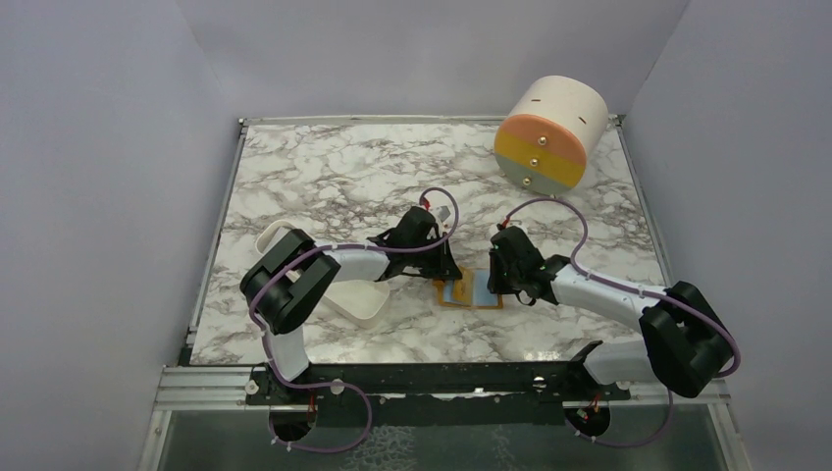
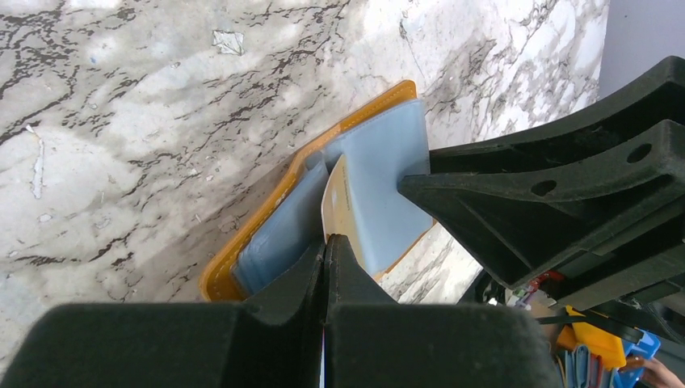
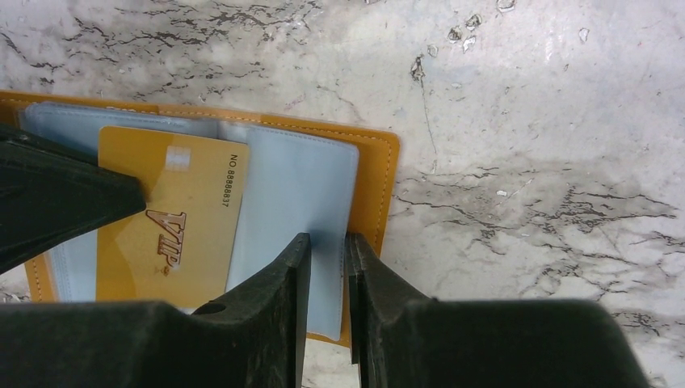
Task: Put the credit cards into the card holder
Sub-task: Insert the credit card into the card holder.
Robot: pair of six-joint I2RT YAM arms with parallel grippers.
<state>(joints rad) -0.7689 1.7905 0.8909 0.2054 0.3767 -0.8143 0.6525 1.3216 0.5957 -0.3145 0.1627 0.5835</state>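
The card holder (image 1: 471,291) is lying open on the marble bench (image 1: 334,177), near the middle and towards the near edge, between the two arms. Its blue-grey inside is facing up. The left pincer (image 2: 325,255) is pinching shut on the edge of a golden credit card (image 3: 174,218), which is resting tilted over the holder's blue-grey pockets. The right pincer (image 3: 327,240) is standing only narrowly apart, closing on the right-hand edge of the holder. A white tray (image 1: 361,302) is sitting left of the holder under the left arm. A cream-orange drum (image 1: 549,132) is lying at the far right.
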